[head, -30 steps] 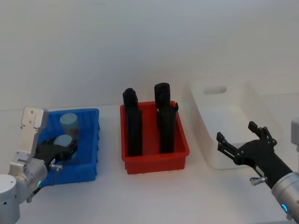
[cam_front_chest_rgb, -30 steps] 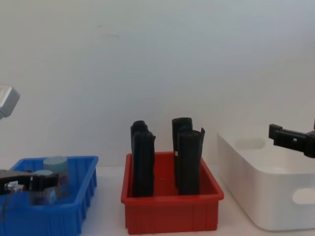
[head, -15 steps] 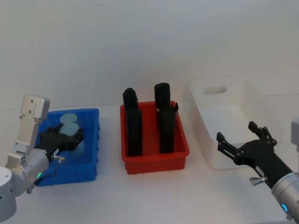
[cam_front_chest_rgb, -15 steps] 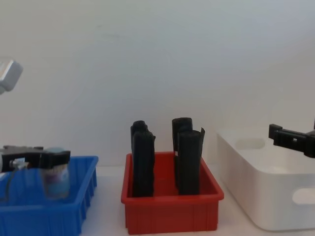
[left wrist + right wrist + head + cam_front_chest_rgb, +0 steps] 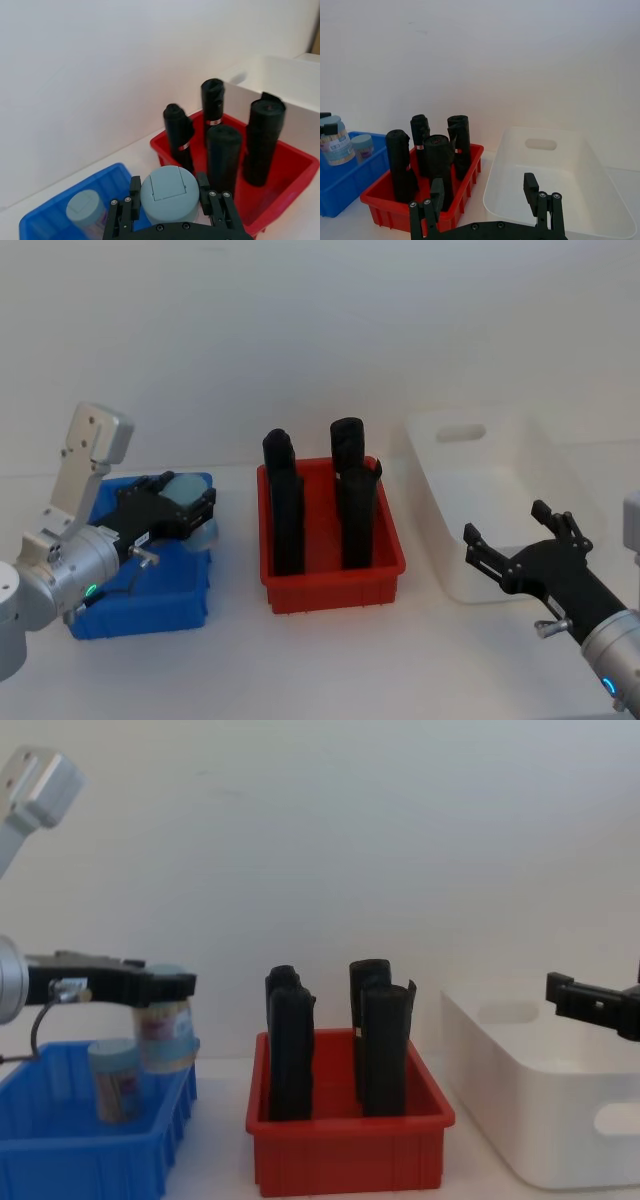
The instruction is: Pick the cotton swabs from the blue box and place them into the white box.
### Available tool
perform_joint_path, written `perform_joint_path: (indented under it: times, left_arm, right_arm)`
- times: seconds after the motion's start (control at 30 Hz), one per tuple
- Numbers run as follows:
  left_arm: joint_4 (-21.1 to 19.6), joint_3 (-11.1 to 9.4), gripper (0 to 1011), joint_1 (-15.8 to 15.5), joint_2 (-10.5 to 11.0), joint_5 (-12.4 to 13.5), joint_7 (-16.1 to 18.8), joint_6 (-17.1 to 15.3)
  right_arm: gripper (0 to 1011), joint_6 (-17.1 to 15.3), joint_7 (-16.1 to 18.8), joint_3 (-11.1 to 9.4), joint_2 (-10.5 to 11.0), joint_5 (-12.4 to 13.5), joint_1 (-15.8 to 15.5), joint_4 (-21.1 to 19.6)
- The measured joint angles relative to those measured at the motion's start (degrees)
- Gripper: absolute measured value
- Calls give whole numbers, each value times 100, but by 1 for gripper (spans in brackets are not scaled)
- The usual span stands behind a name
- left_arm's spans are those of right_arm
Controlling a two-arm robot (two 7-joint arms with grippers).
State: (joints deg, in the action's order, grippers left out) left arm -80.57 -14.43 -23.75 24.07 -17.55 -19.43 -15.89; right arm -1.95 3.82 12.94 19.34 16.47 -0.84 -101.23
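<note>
My left gripper (image 5: 193, 512) is shut on one jar of cotton swabs (image 5: 165, 1030) with a pale teal lid (image 5: 169, 194). It holds the jar upright in the air above the right end of the blue box (image 5: 150, 590), clear of its rim. A second jar of cotton swabs (image 5: 113, 1078) stands inside the blue box (image 5: 90, 1160). The white box (image 5: 500, 490) stands at the far right, beyond the red bin. My right gripper (image 5: 520, 552) hovers open in front of the white box (image 5: 555, 190) with nothing between its fingers (image 5: 530, 187).
A red bin (image 5: 330, 575) with several upright black rolls (image 5: 285, 505) stands between the blue and white boxes. The rolls rise well above its rim (image 5: 350, 1125). A plain wall lies behind, and bare white table lies in front of the boxes.
My left gripper has lifted one jar out of the blue box and carried it up and to the right, toward the red bin. The right arm has not moved.
</note>
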Motion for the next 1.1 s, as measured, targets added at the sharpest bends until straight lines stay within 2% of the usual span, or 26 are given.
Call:
perform_joint_path:
  times: [0.33, 0.47, 0.87, 1.1]
  left_arm:
    - [-396, -14, 671, -133, 54, 102, -703, -255]
    - [-519, -38, 671, -222, 60, 152, -1084, -361]
    - [-642, -166, 671, -540, -12, 279, -2084, -496]
    - [-652, -244, 671, -703, -78, 333, -2502, -540]
  right_arm:
    - [1001, 0, 0, 0, 0, 0, 0, 0]
    - [1002, 0, 0, 0, 0, 0, 0, 0]
    - [1002, 0, 0, 0, 0, 0, 0, 0]
    - [1001, -1, 14, 0, -1, 0, 1, 0]
